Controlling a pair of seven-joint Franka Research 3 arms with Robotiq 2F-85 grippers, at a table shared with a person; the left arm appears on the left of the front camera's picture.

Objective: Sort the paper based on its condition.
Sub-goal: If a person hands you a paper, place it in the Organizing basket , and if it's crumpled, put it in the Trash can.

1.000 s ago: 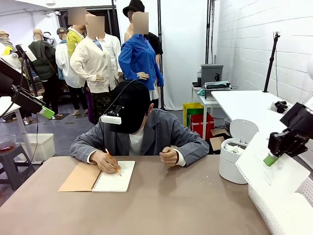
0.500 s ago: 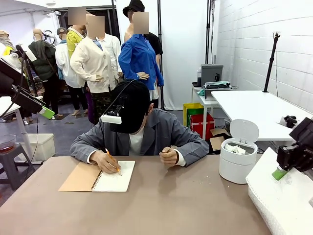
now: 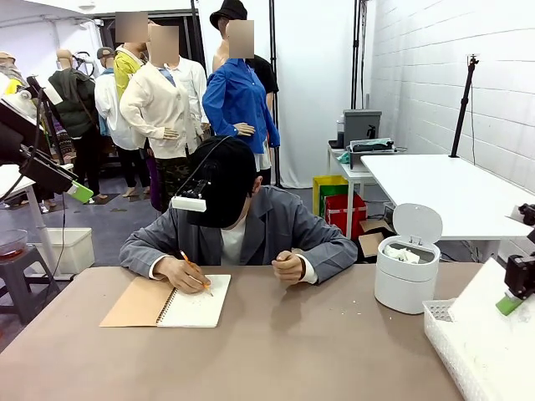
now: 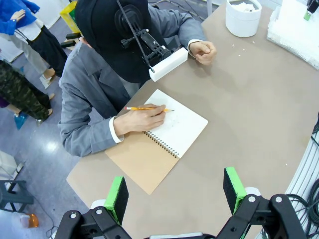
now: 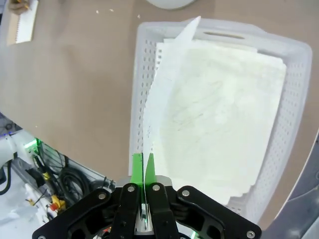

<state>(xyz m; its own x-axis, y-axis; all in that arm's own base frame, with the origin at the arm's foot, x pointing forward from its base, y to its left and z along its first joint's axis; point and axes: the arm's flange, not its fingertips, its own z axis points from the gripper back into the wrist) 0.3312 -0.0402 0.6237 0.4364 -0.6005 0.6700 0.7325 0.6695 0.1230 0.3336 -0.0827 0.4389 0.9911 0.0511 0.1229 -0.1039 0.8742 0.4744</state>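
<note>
The right hand [image 5: 143,163] is clamped on a smooth sheet [image 5: 167,84] held edge-up over the white basket [image 5: 141,74] at the near right of the surface [image 5: 75,74], where flat sheets [image 5: 224,114] already lie, so this placing seems nearly done; the left hand [image 4: 174,177], jaws apart and empty, hangs high at the left.

Table's [image 3: 318,351] middle lies bare — notebook [image 3: 171,302] left, bin [image 3: 405,280] and basket [image 3: 453,352] right.

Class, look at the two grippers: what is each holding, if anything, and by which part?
The right gripper pinches a flat paper sheet by its edge, above the basket. The left gripper stands open, holding nothing.
</note>
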